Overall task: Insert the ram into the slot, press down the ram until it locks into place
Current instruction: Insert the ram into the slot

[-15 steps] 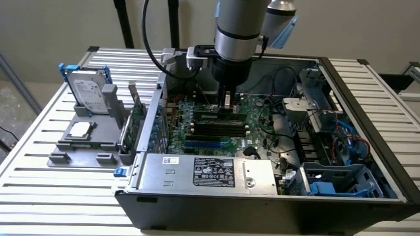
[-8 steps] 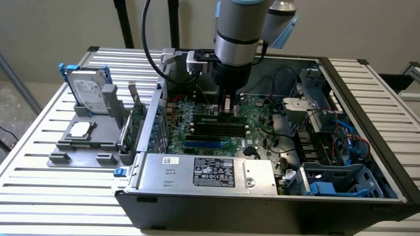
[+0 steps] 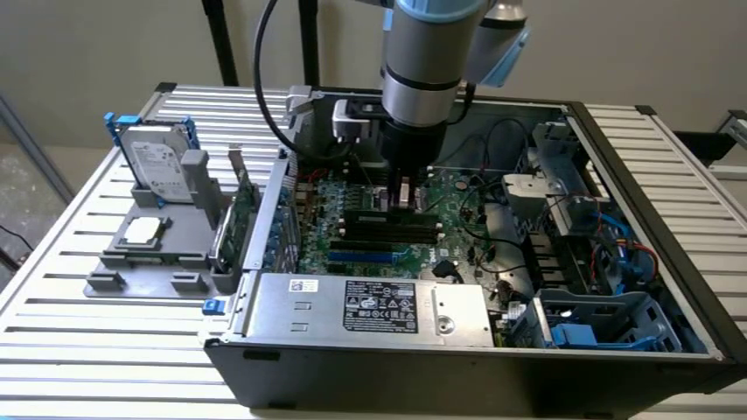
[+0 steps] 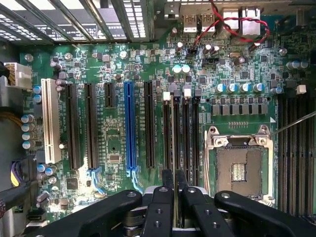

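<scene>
My gripper (image 3: 403, 198) hangs low inside the open computer case, right over the black memory sockets (image 3: 391, 226). In the wrist view its two black fingers (image 4: 167, 183) stand almost together, and the gripper (image 4: 175, 183) lines up with one long black slot (image 4: 176, 128) among several parallel ones with pale end clips. A thin dark edge, the ram (image 4: 176, 160) seen edge-on, runs from between the fingers along that slot. Its chips and label are hidden, and I cannot tell how deep it sits.
A blue socket (image 4: 129, 123) and a white one (image 4: 49, 121) lie beside the memory sockets, the silver processor socket (image 4: 239, 168) on the other side. Red wires (image 4: 222, 24) loop nearby. A grey fixture (image 3: 157, 236) with a hard drive (image 3: 157, 162) and green expansion card (image 3: 241, 223) stands outside the case.
</scene>
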You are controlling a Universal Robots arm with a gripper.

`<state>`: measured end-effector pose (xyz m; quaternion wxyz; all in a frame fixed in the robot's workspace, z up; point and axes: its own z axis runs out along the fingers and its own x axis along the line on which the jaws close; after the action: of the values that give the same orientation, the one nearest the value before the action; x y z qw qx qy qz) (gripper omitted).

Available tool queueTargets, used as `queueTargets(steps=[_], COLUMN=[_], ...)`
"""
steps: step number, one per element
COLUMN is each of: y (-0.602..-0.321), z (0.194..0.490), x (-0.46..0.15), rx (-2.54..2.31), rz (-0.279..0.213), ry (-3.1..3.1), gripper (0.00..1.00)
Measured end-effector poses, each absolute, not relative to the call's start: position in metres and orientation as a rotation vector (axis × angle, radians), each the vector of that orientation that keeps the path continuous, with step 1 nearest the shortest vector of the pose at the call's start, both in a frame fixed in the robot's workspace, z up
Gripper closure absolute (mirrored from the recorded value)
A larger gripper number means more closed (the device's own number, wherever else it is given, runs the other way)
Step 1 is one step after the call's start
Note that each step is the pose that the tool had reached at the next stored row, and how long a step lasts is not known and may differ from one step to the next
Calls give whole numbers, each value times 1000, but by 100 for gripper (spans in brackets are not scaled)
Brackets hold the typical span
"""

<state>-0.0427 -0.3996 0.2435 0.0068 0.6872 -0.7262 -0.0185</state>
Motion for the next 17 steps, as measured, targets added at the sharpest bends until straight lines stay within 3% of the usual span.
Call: queueTargets(steps=[17], y=[-400], z=[233], x=[-40], rx=[2150], rz=[-58], ry=[-2271], gripper=[86])
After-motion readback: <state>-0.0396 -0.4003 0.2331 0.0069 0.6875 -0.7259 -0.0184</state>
